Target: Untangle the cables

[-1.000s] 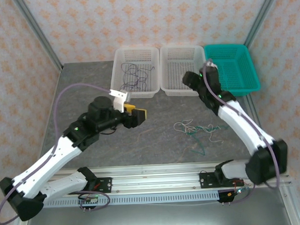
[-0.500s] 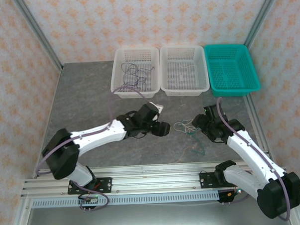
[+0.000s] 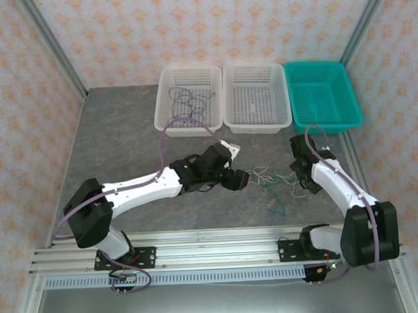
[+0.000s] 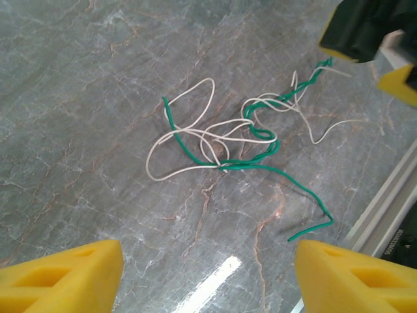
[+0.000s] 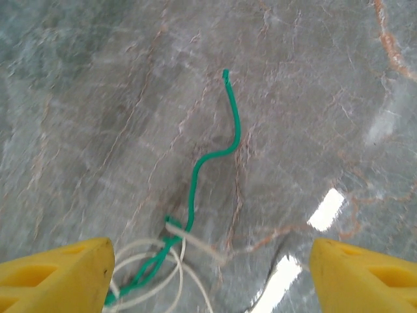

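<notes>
Cables (image 3: pixel 269 181), one white and one green, lie tangled on the grey tabletop (image 3: pixel 125 146), right between the two claws. They stretch from side to side. The left claw (image 3: pixel 239 180) sits just beside their left end, and the right claw (image 3: pixel 302 181) just beside their right end. Both claws are wide open and hold nothing. The cables are very thin and bendy, and they twist round each other.

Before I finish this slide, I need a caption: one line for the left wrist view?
Open left gripper over white cable and green cable tangled together on the grey table.
</notes>
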